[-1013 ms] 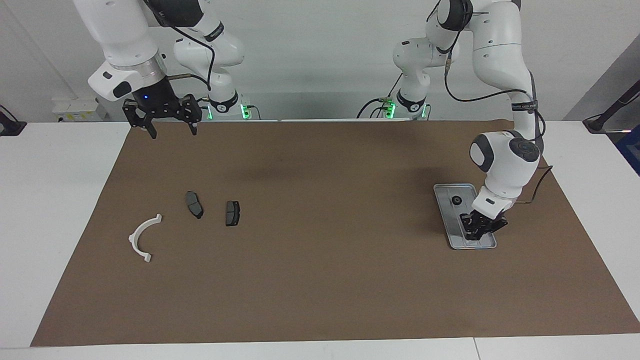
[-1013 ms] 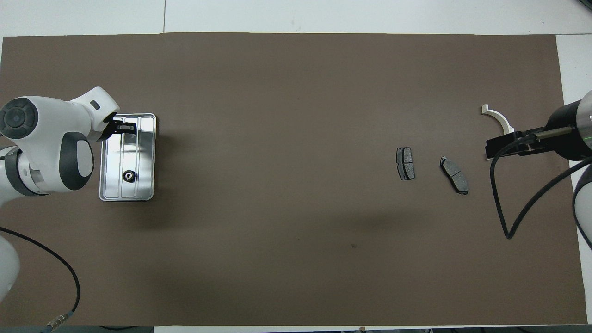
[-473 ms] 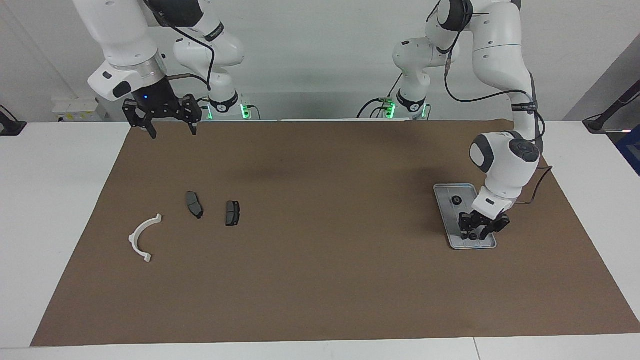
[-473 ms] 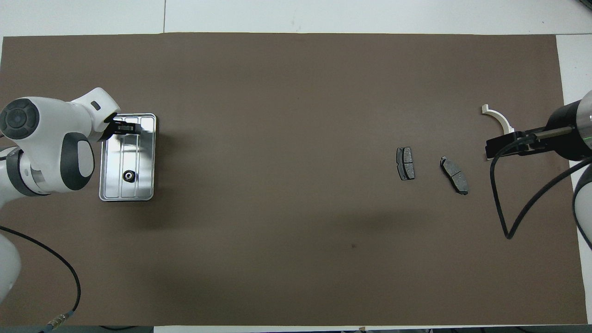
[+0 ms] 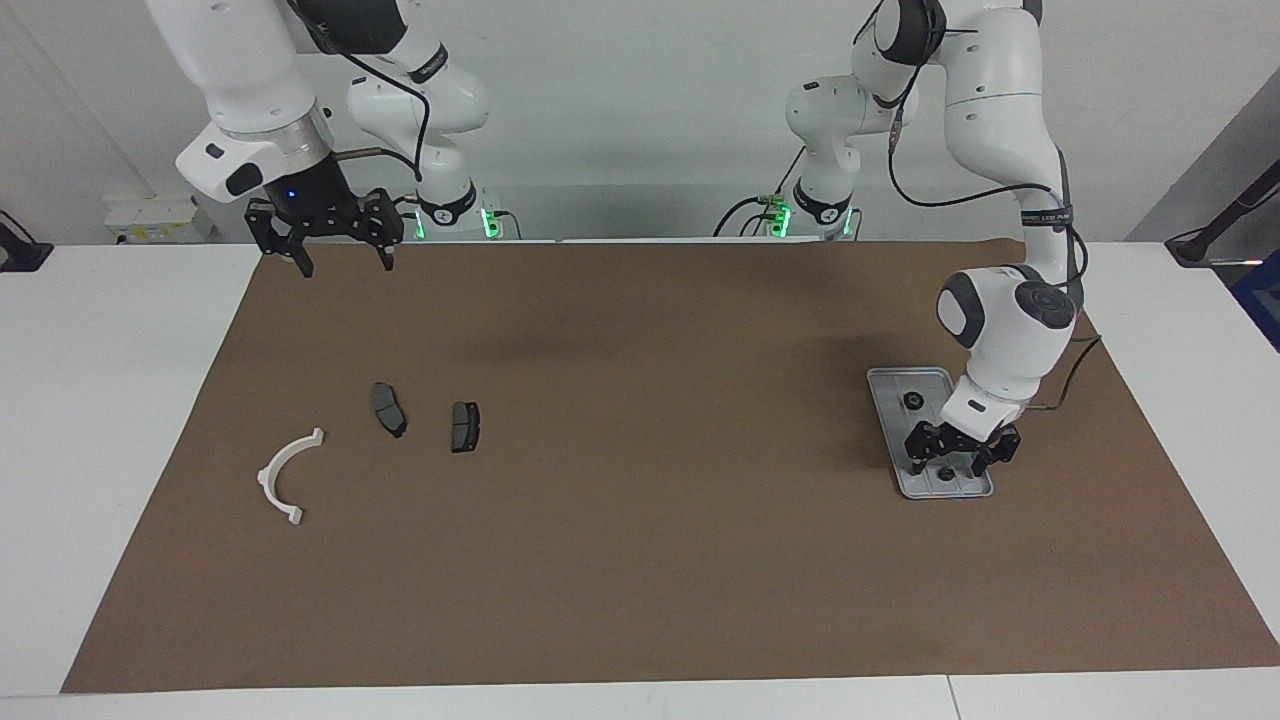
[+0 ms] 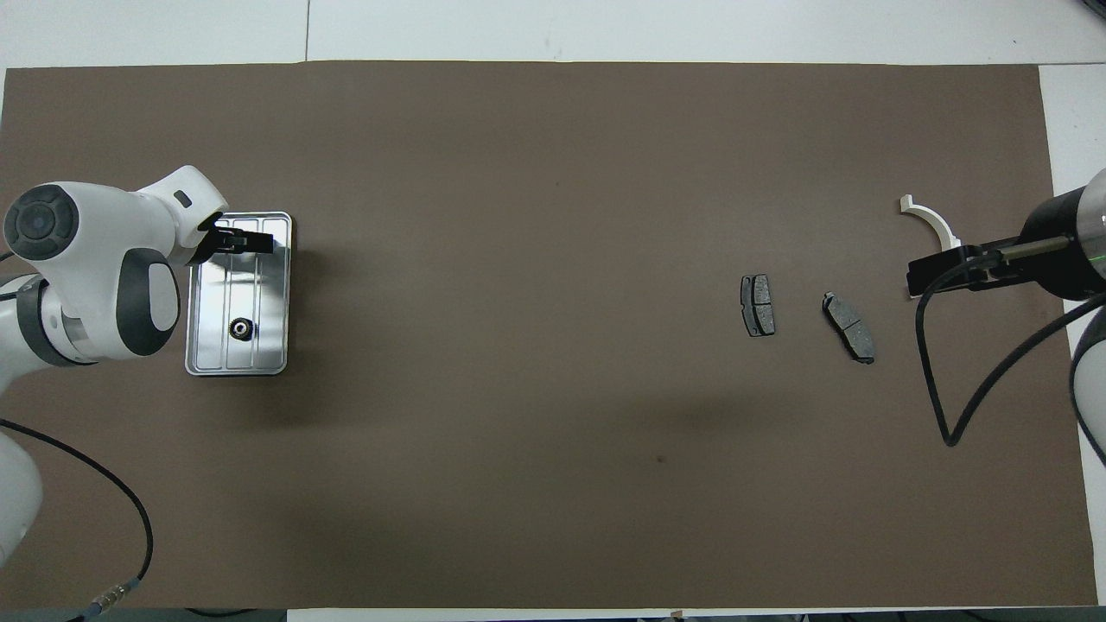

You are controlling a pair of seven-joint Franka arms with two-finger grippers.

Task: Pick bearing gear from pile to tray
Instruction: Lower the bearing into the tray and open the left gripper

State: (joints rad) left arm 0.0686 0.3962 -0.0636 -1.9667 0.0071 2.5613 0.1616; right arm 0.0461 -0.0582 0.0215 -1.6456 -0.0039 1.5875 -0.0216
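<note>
The left gripper [image 5: 947, 461] hangs open just over the tray [image 5: 885, 382], a gear [image 5: 945, 473] lying beneath its spread fingers, apparently let go there; another gear [image 5: 912, 401] lies in the tray too. The right gripper [image 5: 343, 262] waits open above the mat.

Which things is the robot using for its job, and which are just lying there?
For the job:
- tray
- two small black gears in the tray: one, another under the left gripper, open
- right gripper, open, waiting

Just lying about:
- two brake pads
- white curved piece
</note>
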